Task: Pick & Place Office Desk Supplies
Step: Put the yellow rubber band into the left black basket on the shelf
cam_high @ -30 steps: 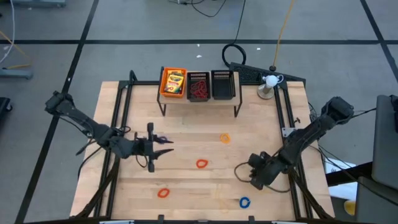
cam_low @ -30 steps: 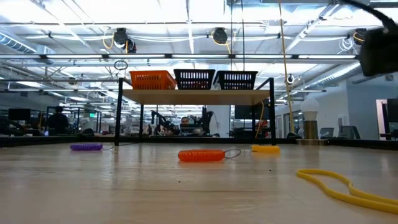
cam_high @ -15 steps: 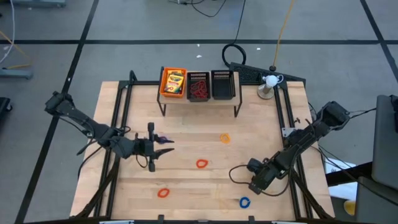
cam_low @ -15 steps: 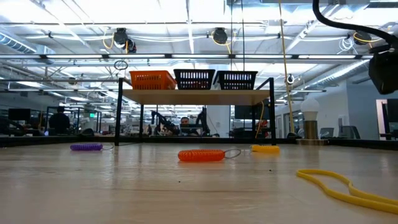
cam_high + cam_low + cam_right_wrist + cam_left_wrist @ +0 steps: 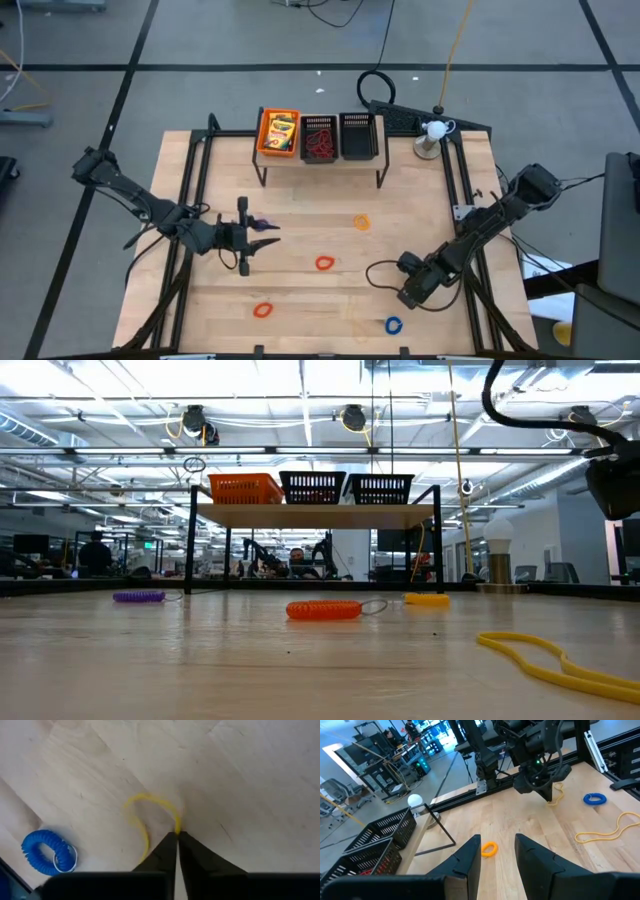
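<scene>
Yellow band lower right of the high view, right gripper pinched shut on it, blue ring beside, left gripper half open and empty centre-left, two red-orange rings mid-table, three mesh bins on the top-centre rack.

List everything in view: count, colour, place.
card boxes: several, yellow-green, in orange bin
orange bin: one, shelf, left
black bins: two, shelf
red bands: heap, middle bin
purple ring: one, table left
orange ring: one, centre
red rings: two, centre and front
blue ring: one, front right
yellow bands: two, one pinched, one loose
lamp: one, white, back right
left gripper: open, left
right gripper: shut, front right
</scene>
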Controlling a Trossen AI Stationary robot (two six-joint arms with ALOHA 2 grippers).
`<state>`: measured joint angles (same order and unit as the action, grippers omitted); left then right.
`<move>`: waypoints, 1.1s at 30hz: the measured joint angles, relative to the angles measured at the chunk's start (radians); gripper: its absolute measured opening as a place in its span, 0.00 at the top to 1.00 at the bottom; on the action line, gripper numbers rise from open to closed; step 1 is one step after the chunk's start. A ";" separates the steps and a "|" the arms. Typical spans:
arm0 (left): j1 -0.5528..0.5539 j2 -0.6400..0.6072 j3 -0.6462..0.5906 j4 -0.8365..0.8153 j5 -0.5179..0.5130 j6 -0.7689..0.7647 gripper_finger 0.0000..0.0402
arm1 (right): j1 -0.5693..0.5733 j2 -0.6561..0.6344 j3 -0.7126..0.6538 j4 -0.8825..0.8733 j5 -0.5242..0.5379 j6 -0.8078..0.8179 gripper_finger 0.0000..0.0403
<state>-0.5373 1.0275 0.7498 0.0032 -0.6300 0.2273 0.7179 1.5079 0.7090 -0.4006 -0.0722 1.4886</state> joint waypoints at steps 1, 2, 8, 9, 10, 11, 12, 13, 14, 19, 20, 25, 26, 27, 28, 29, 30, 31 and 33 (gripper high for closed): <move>0.000 0.000 0.000 0.000 0.000 0.000 0.71 | 0.000 0.016 0.000 -0.011 -0.011 0.004 0.98; 0.000 0.000 0.000 0.000 0.000 0.000 0.71 | 0.000 0.032 0.000 -0.018 -0.023 0.013 0.98; 0.000 0.000 0.000 0.000 0.000 0.000 0.71 | -0.003 0.053 0.011 -0.036 -0.038 0.023 1.00; 0.000 0.000 0.000 0.000 0.000 0.000 0.71 | -0.007 0.040 0.020 -0.038 -0.033 0.010 1.00; 0.000 0.000 0.000 0.000 0.000 0.000 0.71 | -0.010 0.023 0.032 -0.039 -0.028 -0.011 1.00; 0.000 0.000 0.000 0.001 0.000 0.000 0.71 | -0.011 0.002 0.041 -0.046 -0.014 -0.044 1.00; 0.000 0.000 0.000 0.000 0.000 -0.001 0.71 | -0.013 -0.018 0.052 -0.059 0.004 -0.086 1.00; 0.000 0.000 0.001 0.001 0.000 -0.002 0.71 | -0.015 -0.034 0.067 -0.071 0.033 -0.135 1.00; 0.000 0.000 0.001 0.000 0.000 -0.004 0.71 | -0.019 -0.061 0.085 -0.079 0.070 -0.187 1.00; 0.000 0.000 0.002 -0.003 0.000 -0.024 0.71 | -0.023 -0.187 0.180 -0.091 0.275 -0.451 1.00; 0.000 0.000 0.002 -0.007 0.000 -0.026 0.71 | -0.023 -0.210 0.190 -0.100 0.311 -0.511 1.00; 0.000 0.000 0.002 -0.008 0.000 -0.037 0.71 | -0.027 -0.320 0.227 -0.018 0.491 -0.807 1.00; 0.000 0.000 0.002 -0.011 0.000 -0.039 0.71 | -0.032 -0.335 0.226 0.005 0.521 -0.868 1.00; 0.000 0.000 0.002 -0.013 0.000 -0.044 0.71 | -0.036 -0.349 0.225 0.039 0.548 -0.932 1.00; 0.000 0.000 0.002 -0.014 0.000 -0.045 0.71 | -0.043 -0.365 0.225 0.067 0.580 -0.993 1.00; 0.000 0.000 0.002 -0.015 0.000 -0.046 0.71 | -0.051 -0.382 0.225 0.096 0.615 -1.055 1.00; 0.000 0.000 0.002 -0.016 0.000 -0.048 0.71 | -0.062 -0.395 0.226 0.134 0.646 -1.122 1.00; 0.000 0.000 0.002 -0.017 0.000 -0.051 0.71 | -0.076 -0.404 0.227 0.172 0.674 -1.186 1.00; 0.000 0.000 0.002 -0.020 0.000 -0.060 0.71 | -0.110 -0.417 0.226 0.237 0.717 -1.315 1.00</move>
<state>-0.5373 1.0275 0.7513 -0.0166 -0.6300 0.1675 0.6084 1.0913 0.9352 -0.1639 0.6452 0.1739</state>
